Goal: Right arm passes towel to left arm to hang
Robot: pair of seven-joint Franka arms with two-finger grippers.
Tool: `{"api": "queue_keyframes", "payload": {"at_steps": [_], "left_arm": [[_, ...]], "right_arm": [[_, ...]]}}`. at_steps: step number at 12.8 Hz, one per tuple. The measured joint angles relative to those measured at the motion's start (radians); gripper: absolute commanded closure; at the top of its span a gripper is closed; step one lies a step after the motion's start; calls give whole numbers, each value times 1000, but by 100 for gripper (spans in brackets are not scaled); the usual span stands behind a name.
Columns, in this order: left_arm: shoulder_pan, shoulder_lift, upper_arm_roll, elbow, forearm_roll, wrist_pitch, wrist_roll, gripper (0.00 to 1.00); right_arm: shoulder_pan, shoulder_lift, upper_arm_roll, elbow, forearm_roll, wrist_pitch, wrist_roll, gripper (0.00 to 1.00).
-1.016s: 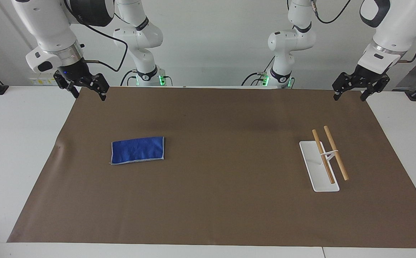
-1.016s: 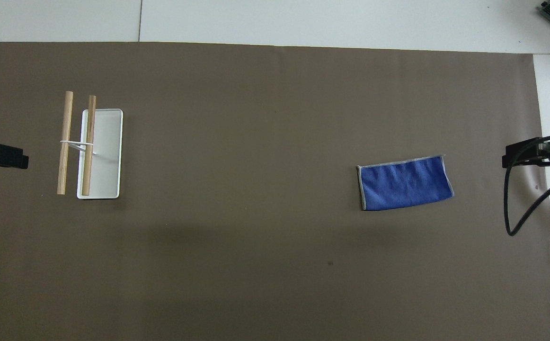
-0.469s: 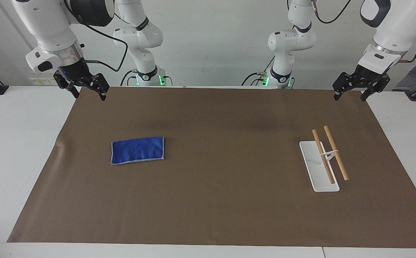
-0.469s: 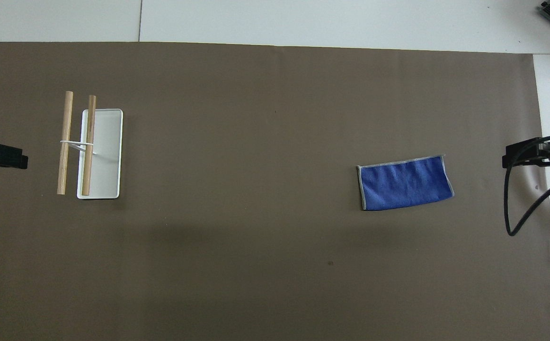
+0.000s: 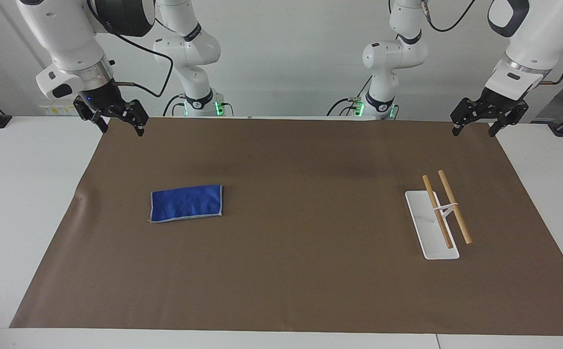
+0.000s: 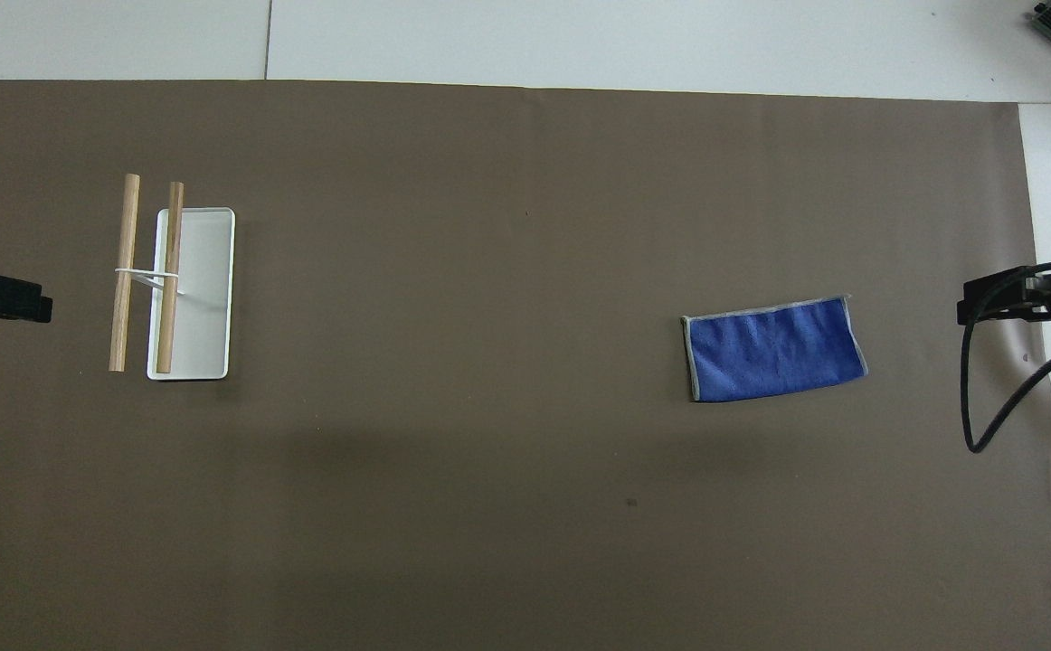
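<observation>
In the overhead view the left gripper [image 6: 1, 297] is cut off by the picture's edge, and so is the right gripper [image 6: 1027, 298]. The brown mat [image 6: 525, 542] runs out of the frame at the bottom edge.

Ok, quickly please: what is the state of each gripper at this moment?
Left gripper: open, holding nothing, up over the mat's left side.
Right gripper: open, holding nothing; the towel lies on the mat.

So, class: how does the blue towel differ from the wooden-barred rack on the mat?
The towel is soft blue cloth lying flat; the rack is rigid, its two wooden bars raised over a white base. The towel lies toward the right arm's end, the rack toward the left arm's. Both rest untouched on the brown mat.
</observation>
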Motion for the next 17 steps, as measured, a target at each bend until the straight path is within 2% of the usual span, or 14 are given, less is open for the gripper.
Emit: {"api": "queue_keyframes", "payload": {"at_steps": [4,8,11,14,17], "left_arm": [[0,0,0,0,0,0,0,0],[0,0,0,0,0,0,0,0],[0,0,0,0,0,0,0,0],[0,0,0,0,0,0,0,0],[0,0,1,0,0,0,0,0]], "right_arm": [[0,-3,0,-11,3,28,-28,0],[10,-21,2,-121,42,183,-30,0],[11,-10,3,-244,50,340,-94,0],[31,64,4,-379,52,545,-138,0],[52,159,6,-460,52,708,-187,0]]}}
